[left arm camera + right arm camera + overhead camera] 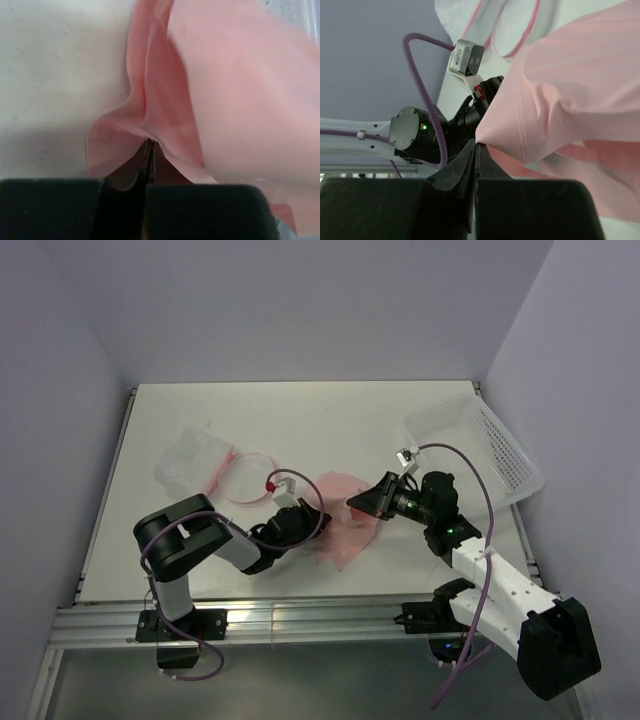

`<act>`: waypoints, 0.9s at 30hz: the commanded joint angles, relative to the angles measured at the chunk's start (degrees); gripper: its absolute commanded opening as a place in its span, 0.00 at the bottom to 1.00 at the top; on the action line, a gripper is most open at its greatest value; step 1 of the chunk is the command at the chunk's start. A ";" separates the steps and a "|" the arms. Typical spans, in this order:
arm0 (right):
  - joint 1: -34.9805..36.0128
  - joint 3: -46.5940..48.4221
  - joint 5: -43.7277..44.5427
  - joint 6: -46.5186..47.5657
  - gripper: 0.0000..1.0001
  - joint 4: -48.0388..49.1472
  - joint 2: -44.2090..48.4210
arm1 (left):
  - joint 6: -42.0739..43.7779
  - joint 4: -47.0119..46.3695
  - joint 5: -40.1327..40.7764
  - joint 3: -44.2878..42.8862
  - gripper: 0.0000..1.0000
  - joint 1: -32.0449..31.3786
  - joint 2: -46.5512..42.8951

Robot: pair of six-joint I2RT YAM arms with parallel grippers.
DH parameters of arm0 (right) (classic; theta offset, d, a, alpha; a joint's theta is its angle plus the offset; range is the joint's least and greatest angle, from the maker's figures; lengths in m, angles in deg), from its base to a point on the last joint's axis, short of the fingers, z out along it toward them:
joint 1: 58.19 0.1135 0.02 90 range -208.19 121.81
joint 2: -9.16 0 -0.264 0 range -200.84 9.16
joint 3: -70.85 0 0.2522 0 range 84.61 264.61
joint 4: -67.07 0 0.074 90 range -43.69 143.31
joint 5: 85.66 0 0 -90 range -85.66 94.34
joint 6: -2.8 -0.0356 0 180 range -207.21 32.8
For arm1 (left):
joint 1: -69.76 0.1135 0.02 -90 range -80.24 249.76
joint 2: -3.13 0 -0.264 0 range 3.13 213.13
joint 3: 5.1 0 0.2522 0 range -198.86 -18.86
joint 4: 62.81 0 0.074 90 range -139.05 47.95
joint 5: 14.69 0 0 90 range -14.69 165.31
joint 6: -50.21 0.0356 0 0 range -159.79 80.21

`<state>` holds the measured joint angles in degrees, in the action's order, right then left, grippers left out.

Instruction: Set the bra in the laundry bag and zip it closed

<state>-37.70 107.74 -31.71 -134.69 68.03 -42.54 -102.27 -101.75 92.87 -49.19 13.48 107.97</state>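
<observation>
The light-pink bra (343, 523) lies in the middle of the table, stretched between both grippers. My left gripper (317, 521) is shut on a fold of its fabric (165, 110), the jaws pressed together at the pinch (149, 142). From the other side my right gripper (356, 503) is shut on a corner of the bra (560, 95), which hangs lifted from its tips (476, 144). Left of them the laundry bag (196, 464) lies open, its pink zipper rim (247, 478) facing the bra. The bag (465, 15) also shows at the top of the right wrist view.
A rigid white perforated basket (487, 445) stands at the back right corner of the table. The left arm's wrist and camera (466, 57) sit close in front of the right gripper. Walls close in the table on three sides.
</observation>
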 commanded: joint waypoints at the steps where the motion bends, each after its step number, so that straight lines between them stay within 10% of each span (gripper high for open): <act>1: 0.25 -2.72 -1.20 -5.14 0.00 4.51 2.12 | -0.80 -4.58 2.13 4.11 0.06 1.34 -2.88; 7: 1.57 -11.87 4.48 -11.93 0.00 4.54 11.35 | -3.26 -12.86 -0.43 16.76 0.39 2.31 -6.30; 14: 6.13 -16.02 6.16 -8.24 0.00 0.83 6.80 | -0.20 -0.92 2.13 20.58 0.43 1.87 -22.62; 19: 10.79 -13.82 5.73 -6.22 0.00 0.22 -1.72 | 3.59 12.71 4.40 16.62 0.65 1.34 -31.87; 22: 11.06 -12.77 6.95 -4.73 0.25 -2.04 -1.31 | 5.43 17.53 2.57 14.34 0.77 2.48 -34.26; 24: 10.97 -10.67 11.07 -0.69 0.67 -9.60 1.24 | 7.36 19.30 0.90 12.76 0.78 2.74 -33.91; 27: 10.89 -6.19 14.42 4.14 0.90 -18.13 7.30 | 9.82 21.41 -2.18 9.86 0.79 2.75 -32.07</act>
<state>-26.95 95.39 -22.40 -137.14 57.34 -40.01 -97.07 -85.40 93.73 -36.05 16.06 74.81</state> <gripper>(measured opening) 0.858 0.783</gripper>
